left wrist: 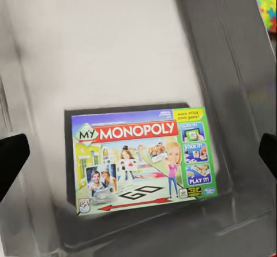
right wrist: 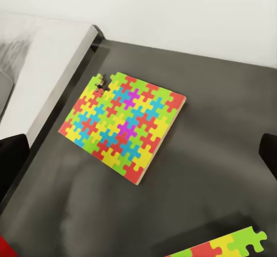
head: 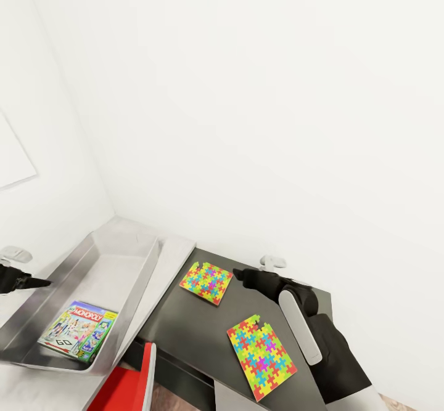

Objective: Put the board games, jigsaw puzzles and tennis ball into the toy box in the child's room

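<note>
Our left gripper [left wrist: 138,153] hangs over the toy box [head: 37,300] with its fingers spread wide and nothing between them; in the left wrist view the two dark fingertips [left wrist: 11,159] sit at opposite edges of the picture. Our right gripper [right wrist: 138,156] is likewise spread and empty, poised above the dark section of the table [head: 185,318], and in the head view its black nose [head: 246,275] points toward the far jigsaw puzzle [head: 206,283].

Largest first: the table runs beneath both grippers, its light grey top [head: 169,254] under the toy box and its dark grey part under our right arm. The toy box, a shallow grey tray with sloping walls [left wrist: 231,66], lies straight below our left gripper. Flat on its floor, directly under that gripper, lies a board game, the My Monopoly box [left wrist: 141,159], lid up, toward the near end of the tray [head: 79,331].

Ahead of our right gripper lies the far jigsaw puzzle [right wrist: 122,127], flat on the dark surface, with one piece missing near a corner. The second jigsaw puzzle [head: 261,355] lies beside our right forearm, closer to the robot than the gripper; one of its edges shows in the right wrist view [right wrist: 222,248]. The two puzzles lie well apart, both outside the toy box.

Below the table's near edge, we see a red and white thing [head: 132,383] that we cannot identify.
</note>
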Motion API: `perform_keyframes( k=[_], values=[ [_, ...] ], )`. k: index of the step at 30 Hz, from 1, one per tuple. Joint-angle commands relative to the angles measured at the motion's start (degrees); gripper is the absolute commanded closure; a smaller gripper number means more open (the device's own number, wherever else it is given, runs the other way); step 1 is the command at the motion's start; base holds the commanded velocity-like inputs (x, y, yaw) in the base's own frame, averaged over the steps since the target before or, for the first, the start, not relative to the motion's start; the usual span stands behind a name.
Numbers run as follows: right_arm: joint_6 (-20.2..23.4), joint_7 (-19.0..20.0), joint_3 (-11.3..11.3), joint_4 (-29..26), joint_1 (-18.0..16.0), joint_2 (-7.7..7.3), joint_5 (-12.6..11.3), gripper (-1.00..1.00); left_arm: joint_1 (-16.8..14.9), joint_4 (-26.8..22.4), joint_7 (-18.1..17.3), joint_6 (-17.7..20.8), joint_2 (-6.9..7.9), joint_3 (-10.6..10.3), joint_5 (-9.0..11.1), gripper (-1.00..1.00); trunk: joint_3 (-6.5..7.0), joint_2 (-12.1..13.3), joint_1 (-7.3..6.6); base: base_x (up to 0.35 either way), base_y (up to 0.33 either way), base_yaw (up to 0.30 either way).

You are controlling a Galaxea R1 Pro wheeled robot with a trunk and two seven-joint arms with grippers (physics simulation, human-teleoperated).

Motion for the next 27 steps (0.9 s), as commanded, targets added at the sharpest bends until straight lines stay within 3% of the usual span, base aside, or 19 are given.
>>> perform_keyframes(
  k=[1, 3, 11, 14, 16, 18, 22, 27],
  values=[
    [0.2, -0.5, 0.0, -0.1, -0.1, -0.01, -0.6, -1.00, -0.1, -0.1, -0.6, 1.1, 0.03, 0.5, 0.4, -1.00, -0.10, -0.1, 0.03, 0.000, 0.000, 0.000],
    [0.2, -0.5, 0.0, -0.2, -0.1, -0.03, -0.7, -1.00, -0.1, -0.1, -0.6, 3.1, 0.20, 2.1, 3.5, -1.00, -0.10, -0.1, 0.03, -0.022, 0.000, 0.000],
    [0.2, 0.2, -0.2, -1.4, -0.1, -1.07, -1.1, -1.00, -0.1, -0.1, -0.6, 8.2, 0.14, 7.8, 9.9, -1.00, -0.10, -0.1, 0.03, -0.133, 0.000, 0.000],
    [0.1, 2.6, -0.4, -3.8, -0.1, -2.53, -1.3, -1.00, -0.1, -0.1, -0.6, 10.1, 0.10, 11.7, 14.5, -1.00, -0.10, -0.1, 0.03, -0.055, 0.000, 0.000],
    [0.1, 3.9, -0.6, -4.5, -0.1, -3.22, -1.3, -1.00, 0.0, -0.1, -0.6, 10.6, 0.12, 12.9, 16.5, -1.00, -0.10, -0.1, 0.03, -0.026, 0.000, 0.000],
    [0.1, 6.9, -2.2, -5.4, -0.1, -4.27, -1.3, -1.00, 0.0, 0.5, -0.6, 11.1, -0.01, 14.3, 19.4, -1.00, -0.10, -0.1, 0.03, -0.012, 0.000, 0.000],
    [0.1, 11.0, -5.2, -5.9, 0.0, -4.84, -1.4, -1.00, 0.1, 4.0, -0.6, 11.2, -0.76, 15.1, 21.0, -1.00, -0.10, -0.1, 0.03, -0.005, 0.000, 0.000],
    [0.1, 14.6, -6.8, -6.0, 0.4, -5.03, -1.4, -1.00, 0.1, 11.2, -0.6, 9.0, -1.70, 15.4, 21.6, -1.00, 0.03, -0.1, 0.03, -0.001, 0.000, -0.064]
  ],
)
